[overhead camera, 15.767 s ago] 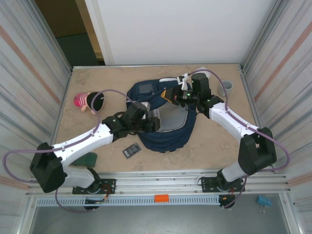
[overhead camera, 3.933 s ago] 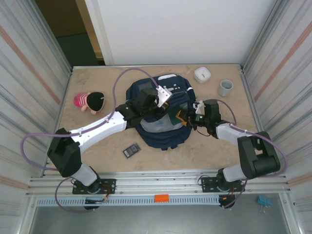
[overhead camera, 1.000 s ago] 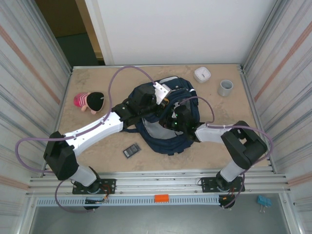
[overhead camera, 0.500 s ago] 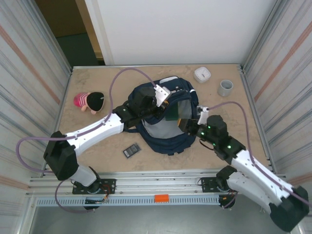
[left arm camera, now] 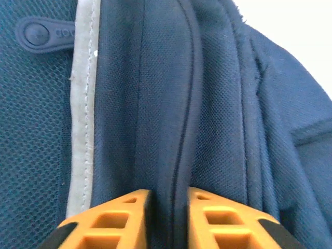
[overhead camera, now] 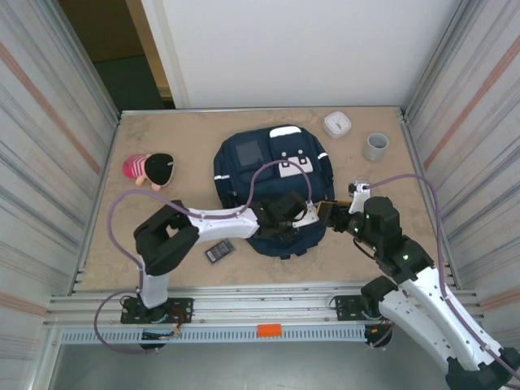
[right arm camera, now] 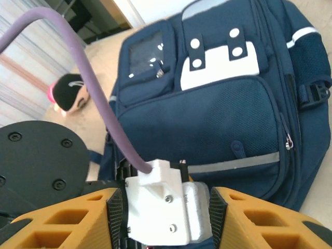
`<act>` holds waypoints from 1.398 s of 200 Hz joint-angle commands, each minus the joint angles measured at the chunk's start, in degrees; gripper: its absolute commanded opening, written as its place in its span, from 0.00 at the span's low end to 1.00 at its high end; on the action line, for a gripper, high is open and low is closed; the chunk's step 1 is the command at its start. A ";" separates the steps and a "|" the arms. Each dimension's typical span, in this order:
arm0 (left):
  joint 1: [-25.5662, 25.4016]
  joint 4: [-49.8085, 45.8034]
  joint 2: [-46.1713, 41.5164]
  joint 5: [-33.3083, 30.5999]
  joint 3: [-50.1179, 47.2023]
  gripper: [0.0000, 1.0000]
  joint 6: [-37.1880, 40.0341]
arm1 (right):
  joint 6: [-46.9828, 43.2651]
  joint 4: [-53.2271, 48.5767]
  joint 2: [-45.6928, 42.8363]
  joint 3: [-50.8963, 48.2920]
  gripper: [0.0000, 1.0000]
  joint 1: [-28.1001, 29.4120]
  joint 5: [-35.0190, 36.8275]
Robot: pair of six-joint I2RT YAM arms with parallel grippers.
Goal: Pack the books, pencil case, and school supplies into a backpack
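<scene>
"Two pincers, one bag. What's on the far left of the counter (overhead camera: 179, 134)?"

"A pink and black plush doll (overhead camera: 149, 169), lying well apart from everything else."

"Any loose supplies?"

"A black rectangle (overhead camera: 218, 252) with a grey panel. It lies flat on the counter near the front edge, just beside the backpack's near left corner. Neither pincer touches it."

"And the backpack?"

"The backpack (overhead camera: 268, 162) lies in the middle of the counter, front face up, with its white patch and pockets showing."

"Left pincer?"

"The left pincer (overhead camera: 286, 226) is down on the backpack's near end. In its wrist view the orange fingers (left arm camera: 124, 212) stand a narrow gap apart. A raised seam of navy fabric runs into that gap. I cannot tell whether they pinch it or only rest against it."

"Right pincer?"

"The right pincer (overhead camera: 328, 211) sits just beside the backpack's near right edge, pointing toward the left one. Its fingers (right arm camera: 67, 218) are about half open and hold nothing. A white camera mount (right arm camera: 161, 202) on the left wrist shows beyond the gap."

"Farther right?"

"A white round device (overhead camera: 337, 123) by the back edge, then a grey cup (overhead camera: 375, 146) standing upright, both apart from the backpack."
</scene>
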 commanded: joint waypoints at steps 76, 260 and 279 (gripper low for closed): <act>11.39 -5.05 -19.20 13.35 -2.17 0.91 -15.56 | 0.99 -1.86 10.85 4.36 0.70 -4.04 -9.97; 40.52 -7.36 -6.90 39.35 -5.58 0.66 -23.34 | 5.27 3.92 32.81 -4.32 0.75 -19.05 -29.23; 40.71 -4.86 -9.56 40.82 -8.54 0.54 -24.13 | 5.18 4.69 34.37 -4.22 0.75 -19.12 -29.50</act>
